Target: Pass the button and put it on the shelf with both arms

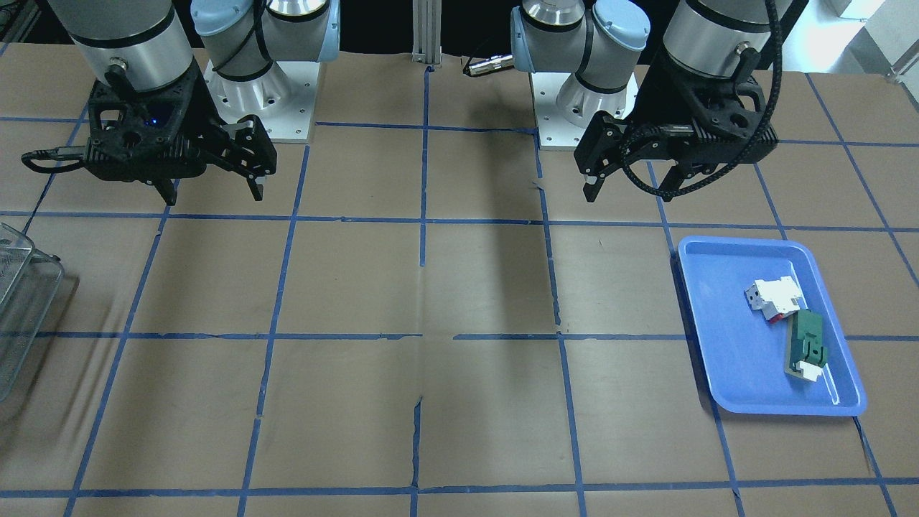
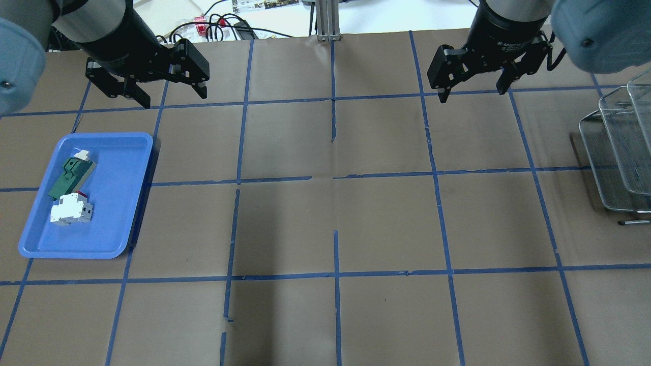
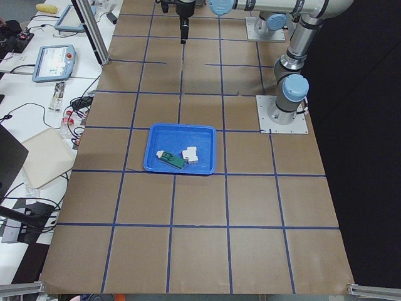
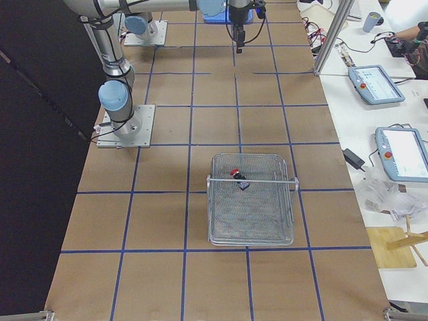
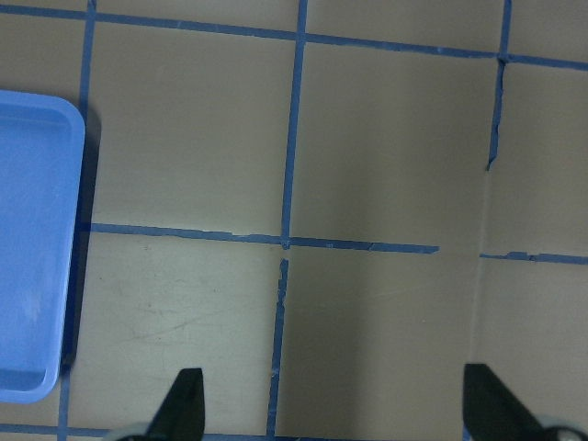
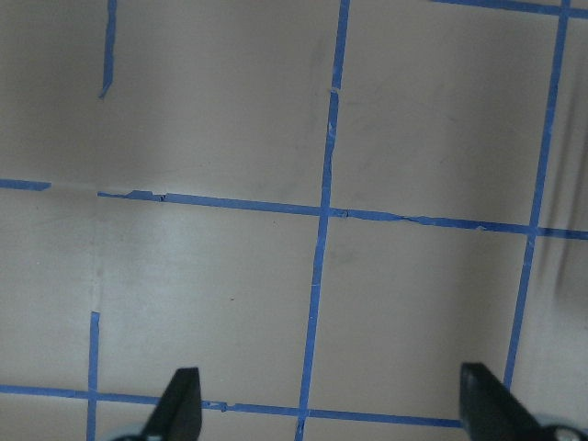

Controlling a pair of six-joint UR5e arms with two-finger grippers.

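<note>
So the left gripper (image 2: 173,96) and right gripper (image 2: 473,93) both hang empty, fingers apart, and the button (image 4: 236,176) lies in the rack (image 4: 212,214), well off from either pair, nearer the right one's. It looks tipped on the mesh, so a bump to the rack could roll it. Count: one button, one rack, one tray (image 2: 112,203), one white block (image 2: 71,209), one green part (image 2: 71,173), two grippers

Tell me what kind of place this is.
Probably a robotics lab: two robot arms bolted to a table gridded with blue tape, with control tablets and loose cables on the side bench.
</note>
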